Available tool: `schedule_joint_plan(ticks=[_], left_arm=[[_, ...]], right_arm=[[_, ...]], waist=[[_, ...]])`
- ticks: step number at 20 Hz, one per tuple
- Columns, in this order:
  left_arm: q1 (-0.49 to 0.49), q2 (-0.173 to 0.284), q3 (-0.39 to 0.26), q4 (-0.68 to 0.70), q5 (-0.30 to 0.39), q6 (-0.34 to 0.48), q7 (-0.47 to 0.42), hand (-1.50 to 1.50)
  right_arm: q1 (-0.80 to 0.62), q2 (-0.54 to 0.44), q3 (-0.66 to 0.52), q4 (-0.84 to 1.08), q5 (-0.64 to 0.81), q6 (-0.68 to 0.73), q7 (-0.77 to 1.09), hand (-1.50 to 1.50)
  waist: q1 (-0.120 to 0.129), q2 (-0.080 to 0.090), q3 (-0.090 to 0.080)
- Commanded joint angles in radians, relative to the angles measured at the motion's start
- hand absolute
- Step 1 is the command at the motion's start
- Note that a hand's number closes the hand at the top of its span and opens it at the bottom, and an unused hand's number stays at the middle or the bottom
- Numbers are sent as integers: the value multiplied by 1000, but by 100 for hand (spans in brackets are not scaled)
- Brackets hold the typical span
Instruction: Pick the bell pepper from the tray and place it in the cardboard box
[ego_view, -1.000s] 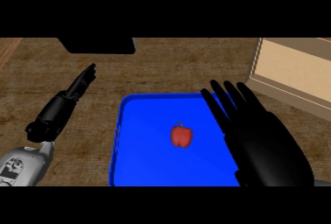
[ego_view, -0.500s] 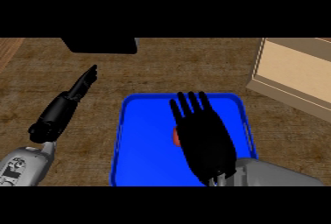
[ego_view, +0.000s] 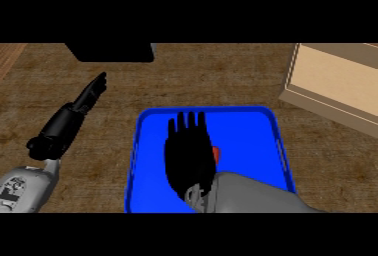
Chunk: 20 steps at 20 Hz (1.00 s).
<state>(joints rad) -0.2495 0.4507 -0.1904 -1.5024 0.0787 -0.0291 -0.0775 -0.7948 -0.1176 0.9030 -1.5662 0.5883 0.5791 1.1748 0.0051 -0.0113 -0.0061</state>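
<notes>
Head view: black right hand (ego_view: 189, 152), fingers straight and together, lies flat over the rectangular blue plastic tray (ego_view: 255, 115), hiding most of the small red bell pepper (ego_view: 215, 153). Tan cardboard box (ego_view: 339, 80) stands upper right. Black left hand (ego_view: 87, 96), fingers straight, rests left of the tray.

Right hand (ego_view: 189, 155) has swung left across the blue tray (ego_view: 255, 120), from its right edge to over the middle, now covering most of the pepper (ego_view: 215, 153) (only a red sliver shows). Fingers straight.
</notes>
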Motion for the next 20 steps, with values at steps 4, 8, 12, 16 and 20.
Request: schedule_joint_plan(ticks=[4,8,12,16,20], left_arm=[[10,-11,9,18,-18,11,-33,0],[30,-16,-2,15,-26,-2,-53,0],[-15,-57,-34,-13,-46,23,22,0],[51,-4,2,-44,-13,-30,-16,0],[-5,-15,32,37,-17,-28,-25,0]], right_arm=[[-16,114,61,143,53,66,296,-150],[-71,115,-2,201,70,88,268,-150],[-79,116,18,215,55,107,279,-150],[-59,116,8,285,92,112,269,-150],[-12,116,59,252,114,95,283,-150]], waist=[[4,3,3],[5,5,4],[6,5,5],[17,3,4],[-3,7,4]])
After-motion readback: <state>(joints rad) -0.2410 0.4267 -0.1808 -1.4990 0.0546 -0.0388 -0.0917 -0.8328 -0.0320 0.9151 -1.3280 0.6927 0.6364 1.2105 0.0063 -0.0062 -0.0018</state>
